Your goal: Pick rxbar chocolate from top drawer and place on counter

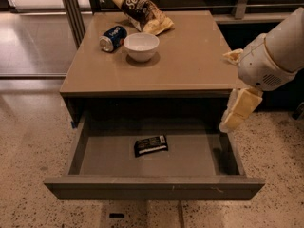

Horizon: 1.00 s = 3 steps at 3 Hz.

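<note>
I'm barely getting started: the chocolate bar [150, 145] is lying untouched in the middle of the open drawer [152, 187], my gripper [235, 115] is hanging over the drawer's right side (can't tell if it's spread or closed), so the grab and the counter [190, 56] drop-off are both pending.
</note>
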Each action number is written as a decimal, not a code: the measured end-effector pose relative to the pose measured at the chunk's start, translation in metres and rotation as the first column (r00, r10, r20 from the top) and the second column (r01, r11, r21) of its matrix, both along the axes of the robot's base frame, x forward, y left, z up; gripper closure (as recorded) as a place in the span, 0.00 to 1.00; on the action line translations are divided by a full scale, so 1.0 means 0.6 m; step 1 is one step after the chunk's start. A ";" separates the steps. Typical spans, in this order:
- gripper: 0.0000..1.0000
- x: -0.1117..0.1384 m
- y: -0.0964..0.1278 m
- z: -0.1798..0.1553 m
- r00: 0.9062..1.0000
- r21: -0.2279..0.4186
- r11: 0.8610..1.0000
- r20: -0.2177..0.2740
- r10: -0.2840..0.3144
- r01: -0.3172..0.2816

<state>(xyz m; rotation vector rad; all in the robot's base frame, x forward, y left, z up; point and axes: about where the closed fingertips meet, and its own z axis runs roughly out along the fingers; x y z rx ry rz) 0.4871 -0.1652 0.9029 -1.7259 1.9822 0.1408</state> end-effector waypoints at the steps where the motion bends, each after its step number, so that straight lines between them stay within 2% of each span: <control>1: 0.00 0.005 0.027 -0.064 1.000 0.102 0.995 -0.028 -0.009 0.012; 2: 0.00 0.009 0.065 -0.123 0.998 0.194 0.981 -0.057 0.017 -0.005; 3: 0.00 0.016 0.117 -0.186 0.989 0.212 0.975 -0.117 0.090 -0.063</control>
